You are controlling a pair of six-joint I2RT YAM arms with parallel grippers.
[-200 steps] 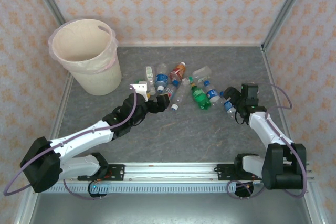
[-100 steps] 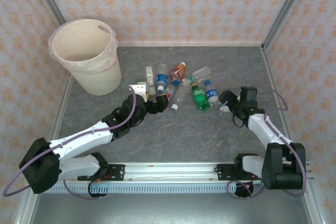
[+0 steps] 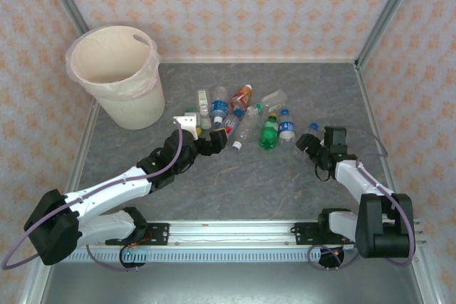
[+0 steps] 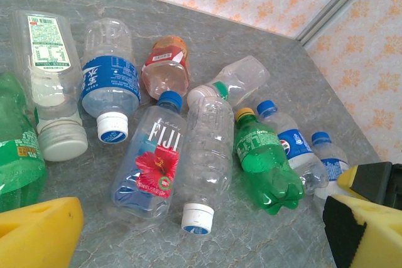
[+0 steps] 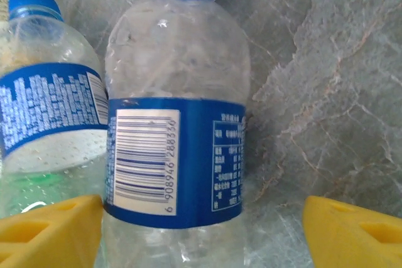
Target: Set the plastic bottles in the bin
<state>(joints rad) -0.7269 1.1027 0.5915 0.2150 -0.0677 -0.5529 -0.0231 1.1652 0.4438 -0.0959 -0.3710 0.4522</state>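
Swung round since a second ago, three bottles on the pile's right fringe now lie almost side by side, caps pointing toward the far wall. The right arm has pulled in low beside them.

At far left the bin [image 3: 137, 108] stands in its corner, well apart from the pile and with no bottle visible inside. None of the job looks done yet.

Next comes the left gripper [image 3: 217, 139], hanging at the near-left edge of the plastic bottles [image 3: 221, 110] and barely shifted. Its yellow fingers [image 4: 38, 233] are spread wide and hold nothing. A Fiji bottle [image 4: 154, 164] and a clear white-capped bottle [image 4: 206, 155] lie flat just ahead of them.

Right of centre, the green bottle [image 3: 268, 132] has turned from a slant to nearly straight. It touches a blue-labelled bottle [image 3: 286, 126].

Furthest right, the right gripper [image 3: 309, 139] straddles a clear blue-capped bottle [image 5: 176, 155] lying flat on the grey tabletop [image 5: 326, 80]. The jaws have narrowed but have not clamped. The wrist view shows one finger hard against the bottle's side and the other well apart from it, so nothing is grasped.

This looks like the start of the first pick on that side. The bottle is thin and round and may roll or squash as the jaws close. The bin then lies across the whole table, beyond the left arm.
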